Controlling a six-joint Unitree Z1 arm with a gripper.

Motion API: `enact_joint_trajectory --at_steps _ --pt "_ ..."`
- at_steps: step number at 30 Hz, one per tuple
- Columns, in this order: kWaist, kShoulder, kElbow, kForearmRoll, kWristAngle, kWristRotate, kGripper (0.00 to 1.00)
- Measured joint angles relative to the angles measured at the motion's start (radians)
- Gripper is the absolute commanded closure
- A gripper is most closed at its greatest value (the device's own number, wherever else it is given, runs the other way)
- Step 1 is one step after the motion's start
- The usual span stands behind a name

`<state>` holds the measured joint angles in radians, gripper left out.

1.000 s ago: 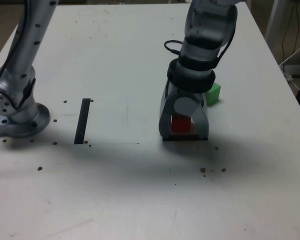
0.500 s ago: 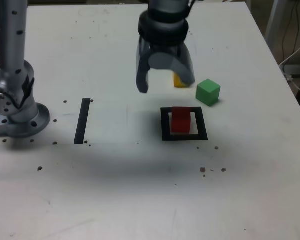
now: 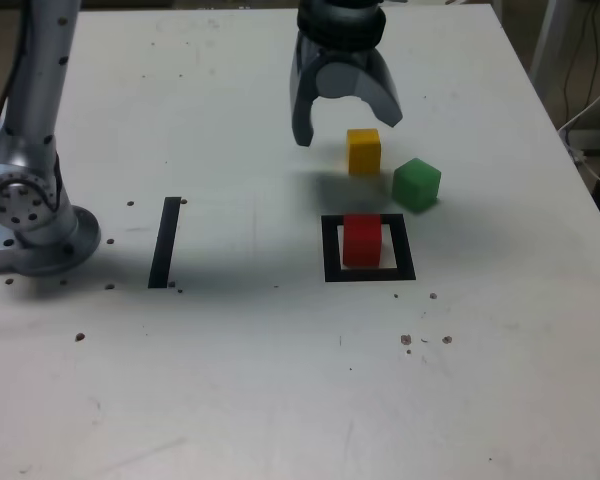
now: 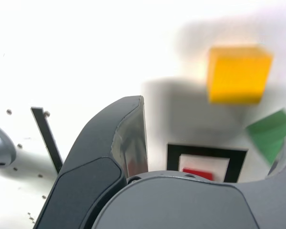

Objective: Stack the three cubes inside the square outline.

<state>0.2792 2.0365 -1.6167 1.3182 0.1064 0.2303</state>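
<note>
The red cube [image 3: 361, 240] stands alone inside the square outline [image 3: 369, 272]. Behind it, outside the outline, sit the yellow cube [image 3: 363, 151] and, further toward the exterior view's right, the green cube [image 3: 416, 184]. My gripper [image 3: 346, 128] hangs open above the table, above and slightly left of the yellow cube, with nothing between its fingers. In the wrist view the yellow cube [image 4: 237, 74], a corner of the green cube [image 4: 271, 134], the square outline [image 4: 206, 152] and a sliver of the red cube [image 4: 198, 173] show past one grey finger [image 4: 117, 143].
A straight black stripe [image 3: 165, 241] lies on the white table at the exterior view's left. The arm's grey base [image 3: 32, 225] stands at the left edge. Small dark specks dot the table [image 3: 280, 400]. Cables hang beyond the right edge.
The gripper let go of the red cube inside the outline, opened wide, lifted and drew back to above the yellow cube.
</note>
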Motion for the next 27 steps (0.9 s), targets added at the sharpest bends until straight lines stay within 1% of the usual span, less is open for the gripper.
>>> enact_joint_trajectory --at_steps 7,10,13,18,21,24,27 --pt "0.049 0.102 -0.070 0.001 -0.034 0.056 0.07" --pt "0.054 0.145 -0.097 0.003 -0.054 0.072 0.13" --pt "0.056 0.168 -0.105 0.006 -0.064 0.074 0.24" --pt "0.060 0.182 -0.106 0.007 -0.072 0.075 0.52" --pt "0.060 0.184 -0.106 0.007 -0.063 0.075 0.66" --pt "0.060 0.184 -0.111 0.007 -0.052 0.074 0.74" --pt "0.060 0.184 -0.114 0.007 -0.048 0.074 0.75"
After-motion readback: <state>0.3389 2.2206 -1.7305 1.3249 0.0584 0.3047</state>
